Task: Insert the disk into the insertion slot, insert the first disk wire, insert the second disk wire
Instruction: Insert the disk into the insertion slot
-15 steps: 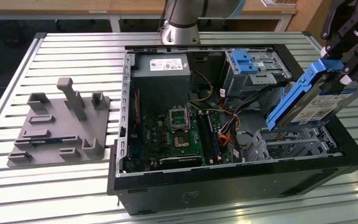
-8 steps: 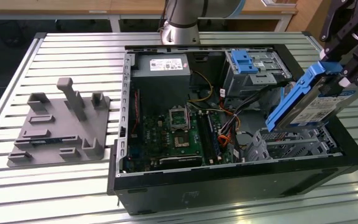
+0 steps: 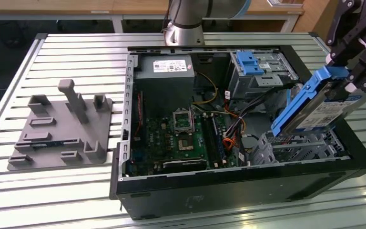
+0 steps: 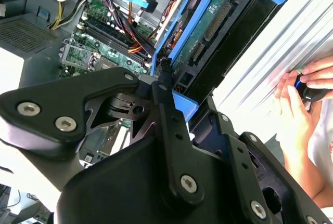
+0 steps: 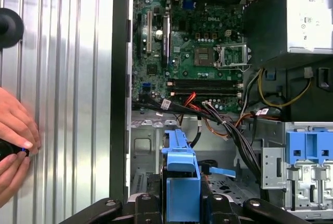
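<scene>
My gripper (image 3: 347, 78) is shut on the upper end of the disk (image 3: 313, 112), a silver drive with a white label in a bright blue carrier. The disk hangs steeply tilted, its lower end just over the insertion slot (image 3: 297, 145), the low perforated silver cage in the corner of the open computer case toward the exterior view's right. In the first wrist view the blue carrier (image 5: 181, 172) sits between the black fingers (image 5: 143, 206), with the cage (image 5: 143, 141) beyond it. A thin red cable (image 5: 189, 98) lies by the motherboard among dark wires.
A taller grey cage with a blue bracket (image 3: 254, 64) stands behind the slot. Motherboard (image 3: 177, 133) and power supply (image 3: 164, 67) fill the case. A grey fixture (image 3: 62, 129) sits on the slatted table. A person's hand (image 5: 13, 141) rests beside the case.
</scene>
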You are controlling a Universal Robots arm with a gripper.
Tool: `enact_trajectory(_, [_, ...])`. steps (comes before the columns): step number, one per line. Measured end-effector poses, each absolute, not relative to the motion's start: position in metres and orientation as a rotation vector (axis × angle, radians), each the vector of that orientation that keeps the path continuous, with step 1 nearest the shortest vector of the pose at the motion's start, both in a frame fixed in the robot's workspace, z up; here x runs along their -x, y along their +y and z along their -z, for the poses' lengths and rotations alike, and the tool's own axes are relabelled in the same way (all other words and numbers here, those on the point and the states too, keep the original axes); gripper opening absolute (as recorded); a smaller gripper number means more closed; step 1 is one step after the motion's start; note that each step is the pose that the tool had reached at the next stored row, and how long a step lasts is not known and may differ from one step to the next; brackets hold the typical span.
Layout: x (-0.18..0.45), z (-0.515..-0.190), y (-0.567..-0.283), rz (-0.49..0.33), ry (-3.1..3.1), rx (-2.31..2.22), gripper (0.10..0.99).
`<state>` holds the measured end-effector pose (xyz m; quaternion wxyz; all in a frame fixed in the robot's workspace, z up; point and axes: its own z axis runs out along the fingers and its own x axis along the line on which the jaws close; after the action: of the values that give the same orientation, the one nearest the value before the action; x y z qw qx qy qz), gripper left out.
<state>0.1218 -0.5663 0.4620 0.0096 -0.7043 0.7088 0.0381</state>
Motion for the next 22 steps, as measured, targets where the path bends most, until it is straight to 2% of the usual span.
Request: enact_trajectory(22, [-0.120, -0.450, -0.569, -0.119, 2.213, 2.199, 0.365])
